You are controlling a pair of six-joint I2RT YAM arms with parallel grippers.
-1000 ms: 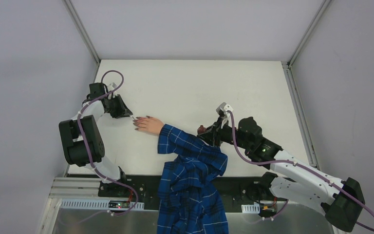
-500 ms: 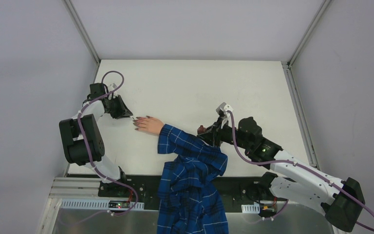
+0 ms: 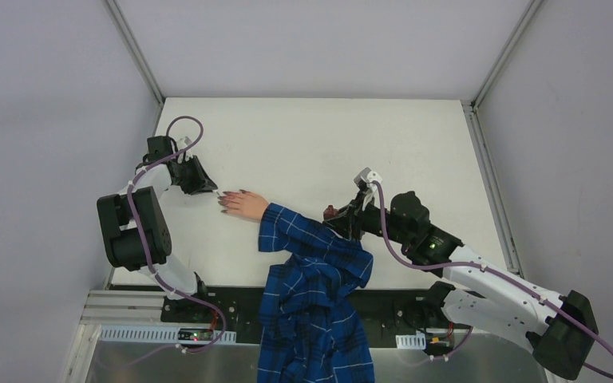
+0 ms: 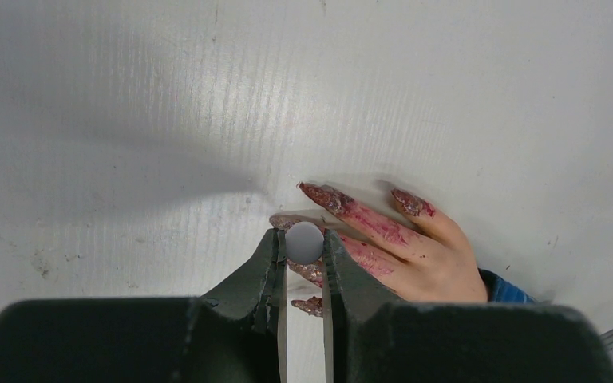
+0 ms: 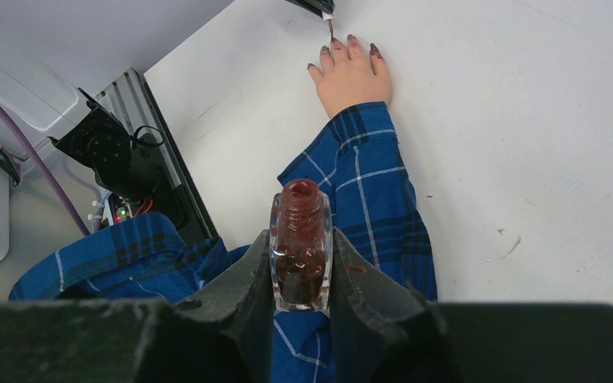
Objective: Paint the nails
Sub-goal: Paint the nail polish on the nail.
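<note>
A pale hand in a blue plaid sleeve lies flat on the white table. Its nails are dark reddish-purple, and polish is smeared along the fingers. My left gripper is shut on the brush's round white cap, directly over the fingertips. From the right wrist view the brush points down at the nails. My right gripper is shut on the uncapped glass polish bottle, upright above the sleeve.
The rest of the plaid shirt hangs over the table's near edge between the arm bases. A black motor unit with wiring sits below that edge. Aluminium rails and grey walls border the table.
</note>
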